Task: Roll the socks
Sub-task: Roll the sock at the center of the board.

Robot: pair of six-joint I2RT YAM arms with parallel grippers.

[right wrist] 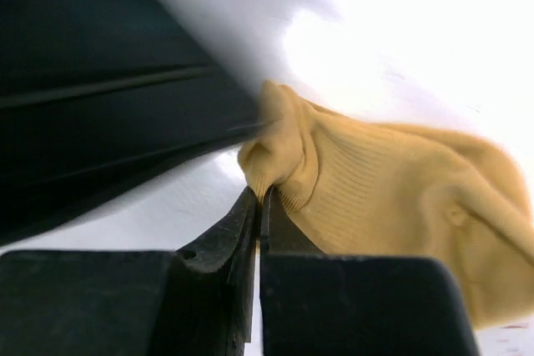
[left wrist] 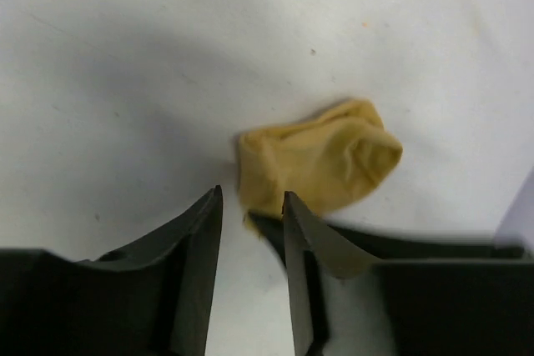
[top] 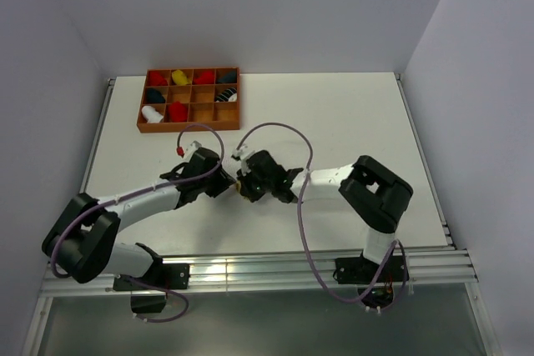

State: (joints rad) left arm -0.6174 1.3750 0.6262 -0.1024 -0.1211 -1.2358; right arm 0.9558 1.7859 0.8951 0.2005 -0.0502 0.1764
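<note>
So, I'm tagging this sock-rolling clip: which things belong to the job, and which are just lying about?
In the job:
tan-yellow sock
right tool, shut on the sock's edge
left tool, open beside the sock

Lying about:
wooden tray, far left
coloured bundles in its compartments
</note>
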